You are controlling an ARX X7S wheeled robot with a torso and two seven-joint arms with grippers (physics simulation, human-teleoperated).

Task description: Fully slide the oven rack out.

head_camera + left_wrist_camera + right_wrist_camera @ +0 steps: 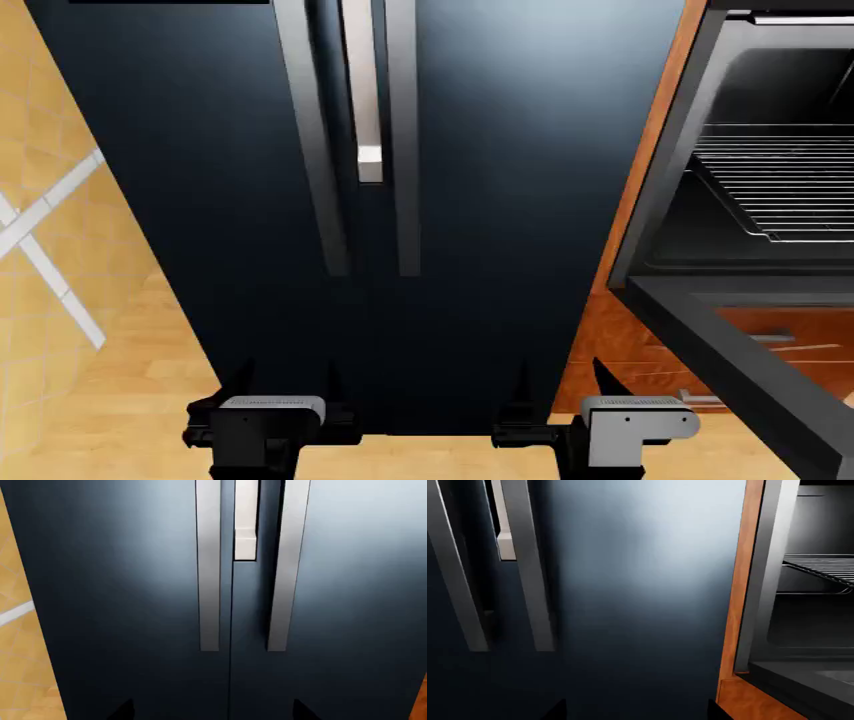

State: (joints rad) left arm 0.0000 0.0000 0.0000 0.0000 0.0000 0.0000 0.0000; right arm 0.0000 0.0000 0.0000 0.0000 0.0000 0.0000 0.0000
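Observation:
The oven rack [781, 180], thin silver wires with a raised side rail, sits inside the open oven at the far right; its corner also shows in the right wrist view [826, 566]. The black oven door [747, 370] hangs open below it. My left gripper [287, 385] and my right gripper [561, 380] are low in front of the dark fridge, both open and empty, the left one well left of the oven, the right one close to it. In the left wrist view my left gripper [212, 711] shows only its dark tips, as does my right gripper [635, 711] in the right wrist view.
A tall dark double-door fridge [521, 150] with two vertical grey handles [314, 150] fills the middle. An orange wood panel [657, 150] separates it from the oven. A yellow tiled wall with white lines lies to the left.

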